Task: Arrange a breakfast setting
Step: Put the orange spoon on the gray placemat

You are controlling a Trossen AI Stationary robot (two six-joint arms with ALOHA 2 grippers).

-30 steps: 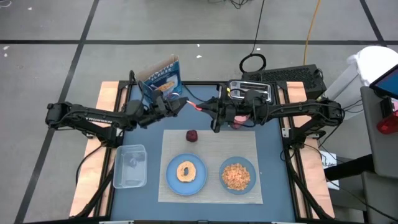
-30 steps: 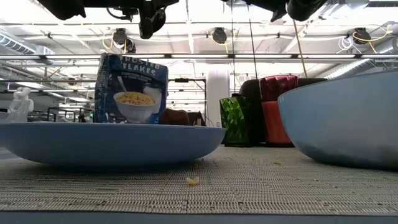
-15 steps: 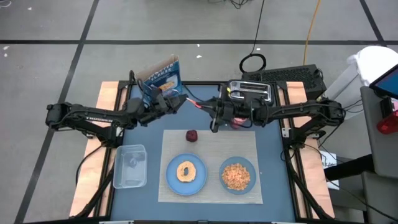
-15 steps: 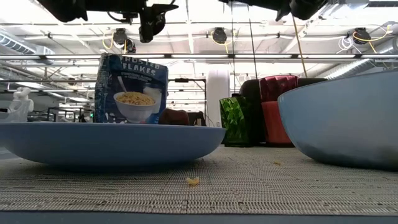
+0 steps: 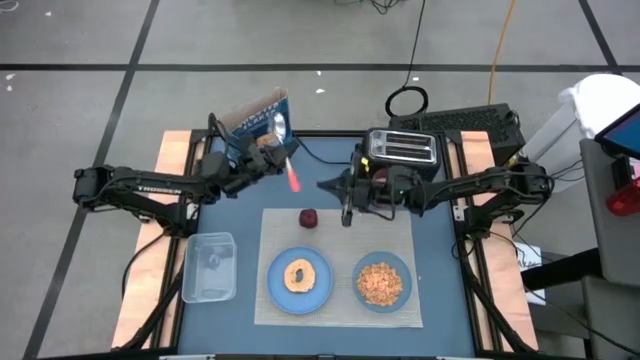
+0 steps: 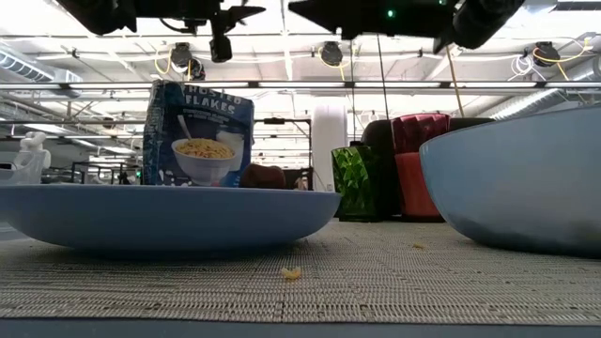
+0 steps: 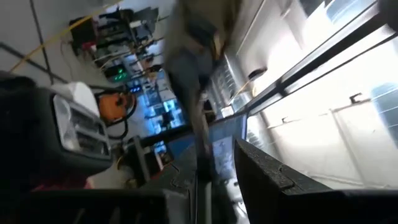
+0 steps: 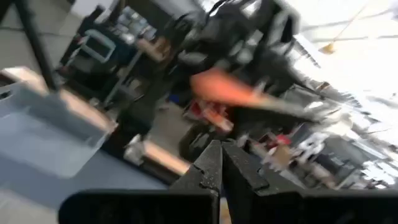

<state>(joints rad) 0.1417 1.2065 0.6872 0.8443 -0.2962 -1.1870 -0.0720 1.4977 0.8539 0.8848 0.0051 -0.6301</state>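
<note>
behind the worktop (image 5: 235, 215) it's a big open room: ceiling lights. on the worktop, a red cup (image 6: 420, 160), a green cup.

readable text: the cereal box (image 5: 258, 127) at the back left says "frosted flakes" in the low view, top letters partly cut by the angle, with a bowl of flakes pictured on it. left arm has white lettering i can't make out.

containers: light-blue bowl (image 5: 382, 281) on the right of the beige placemat (image 5: 340, 232) is full of cereal. light-blue plate (image 5: 299, 278) beside it carries the bagel (image 5: 299, 275). clear plastic tub (image 5: 209, 267) sits off the mat on the left, something small inside, can't tell what. dark-red fruit (image 5: 309, 218) sits on the mat's back edge. black toaster (image 5: 403, 150) at the back.

left tool (image 5: 277, 149) is up near the cereal box, narrowly closed on the orange-handled spoon (image 5: 294, 176); the metal end is visible. right tool (image 5: 345, 203) hangs just beside the fruit, fingers (image 8: 208, 168) pressed together, empty.

both wrist views are heavily smeared. one stray flake (image 6: 292, 273) lies on the mat.
</note>
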